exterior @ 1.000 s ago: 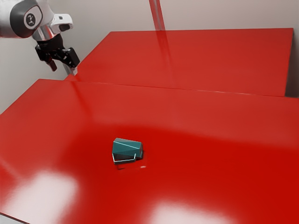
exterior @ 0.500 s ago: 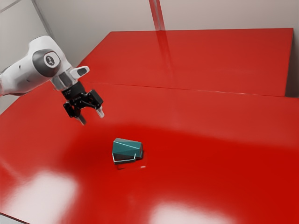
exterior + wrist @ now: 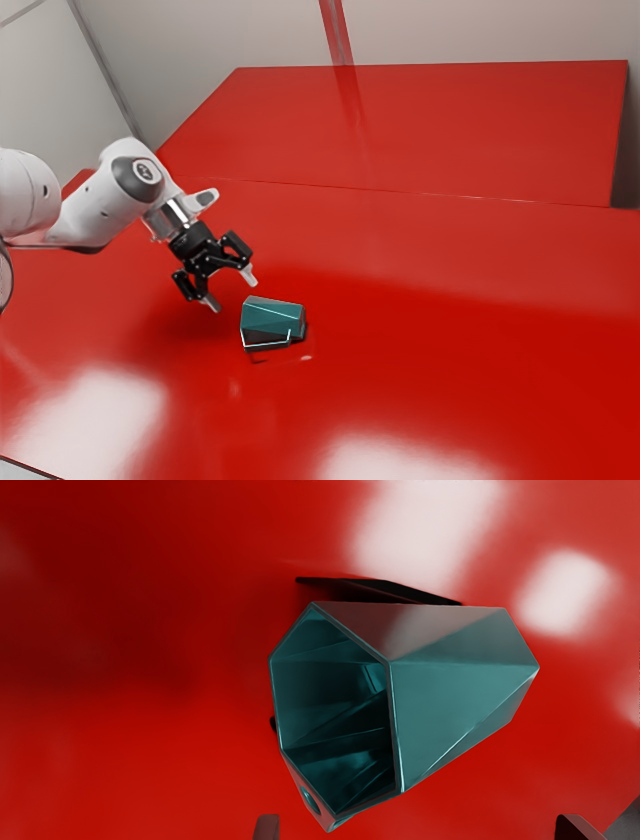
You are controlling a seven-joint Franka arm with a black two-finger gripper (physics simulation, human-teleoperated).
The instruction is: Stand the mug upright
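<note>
Teal faceted mug [image 3: 270, 320] on its side

We hold our black two-finger pincer [image 3: 231, 291] wide above the glossy red counter [image 3: 450, 360]. The mug lies near the pincer, to the exterior view's right, mouth facing us.

Teal mug [image 3: 271, 320], darker teal inside; glossy plain red table [image 3: 420, 370]; black claw [image 3: 231, 289].

Mug's [image 3: 450, 690] underside and base end hidden from my wrist view. My fingers [image 3: 266, 827], near the mug, cut off by its edge. Table [image 3: 450, 380] around the mug and my arm [image 3: 100, 210] cropped in exterior view.
</note>
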